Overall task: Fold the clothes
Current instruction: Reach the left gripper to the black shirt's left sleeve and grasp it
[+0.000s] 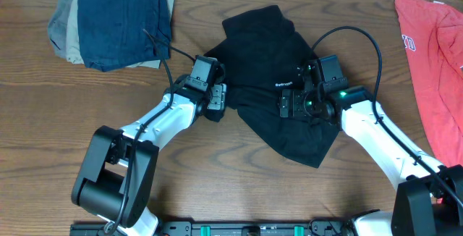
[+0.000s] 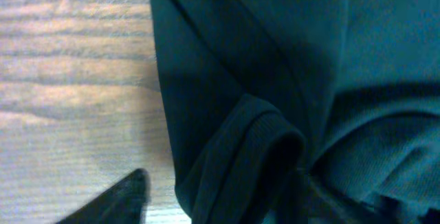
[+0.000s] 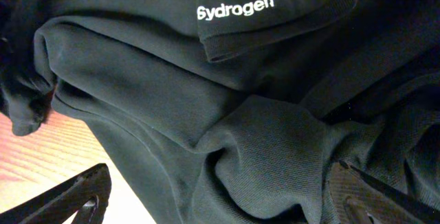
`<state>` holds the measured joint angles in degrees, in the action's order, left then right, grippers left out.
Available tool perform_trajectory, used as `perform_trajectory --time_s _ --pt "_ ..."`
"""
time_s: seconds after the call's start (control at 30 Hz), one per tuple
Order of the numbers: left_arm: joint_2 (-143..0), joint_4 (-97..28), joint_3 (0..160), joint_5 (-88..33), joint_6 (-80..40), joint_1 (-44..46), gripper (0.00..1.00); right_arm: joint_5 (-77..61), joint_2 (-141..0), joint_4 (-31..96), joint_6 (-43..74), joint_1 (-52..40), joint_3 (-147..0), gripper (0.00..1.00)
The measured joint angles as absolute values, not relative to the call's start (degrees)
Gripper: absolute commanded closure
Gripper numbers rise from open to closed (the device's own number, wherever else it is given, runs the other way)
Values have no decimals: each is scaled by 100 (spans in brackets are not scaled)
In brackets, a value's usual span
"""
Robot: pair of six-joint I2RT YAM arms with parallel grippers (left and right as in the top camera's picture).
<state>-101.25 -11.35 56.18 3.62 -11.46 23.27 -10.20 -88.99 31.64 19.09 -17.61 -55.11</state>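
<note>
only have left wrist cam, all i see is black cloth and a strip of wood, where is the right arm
observer: The right claw hangs open over the middle of the black T-shirt, across from the left claw at the shirt's left edge.
operator: is the shirt flat yet
observer: No, it lies bunched in a crumpled heap, with deep folds showing in the right wrist view.
operator: anything else around
observer: A folded stack, dark blue on top, sits at the far left corner, and a red T-shirt lies at the right edge.
</note>
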Motion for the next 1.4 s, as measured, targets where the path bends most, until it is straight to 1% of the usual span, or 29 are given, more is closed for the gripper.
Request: perform_trajectory --time_s 0.07,0.27,0.3,0.33,0.37,0.47,0.57,0.77,1.03,1.1,1.13,1.2,1.23,1.33,1.37,1.4 --pt "-10125 -1138 5618 355 -1157 2327 53 -1020 -8899 3164 1909 -1761 -5511 1" --pt "-10125 -1144 5618 340 -1162 2327 53 -1020 -8899 3166 1909 -1761 -5511 1" --pt "-10125 -1146 5618 340 -1162 2327 53 -1020 -8899 3164 1909 -1761 -5511 1" --pt "-10125 -1146 5618 340 -1162 2327 46 -1020 -8899 3166 1909 -1761 -5511 1" --pt "-10125 -1144 5618 338 -1138 2327 44 -1020 -8899 3164 1909 -1761 -5511 1" --pt "-10125 -1131 5618 342 -1175 2327 41 -1020 -8899 3166 1909 -1761 -5511 1" --pt "-10125 -1024 5618 338 -1181 2327 36 -1020 -8899 3166 1909 -1761 -5511 1" --pt "-10125 -609 5618 340 -1446 2327 36 -1020 -8899 3164 1909 -1761 -5511 1" --pt "-10125 -550 5618 333 -1610 2327 37 -1020 -8899 3164 1909 -1761 -5511 1" --pt "-10127 -556 5618 336 -1645 2327 41 -1020 -8899 3164 1909 -1761 -5511 1" --pt "-10127 -556 5618 336 -1664 2327 46 -1020 -8899 3164 1909 -1761 -5511 1" --pt "-10141 -563 5618 322 -1680 2327 59 -1020 -8899 3166 1909 -1761 -5511 1" --pt "-10154 -569 5618 325 -1693 2327 62 -1020 -8899 3166 1909 -1761 -5511 1" --pt "-10191 -576 5618 320 -1688 2327 78 -1020 -8899 3166 1909 -1761 -5511 1" --pt "-10191 -576 5618 320 -1702 2324 86 -1020 -8899 3164 1909 -1761 -5511 1" --pt "-10191 -569 5618 336 -1671 2327 91 -1017 -8899 3164 1909 -1761 -5511 1"
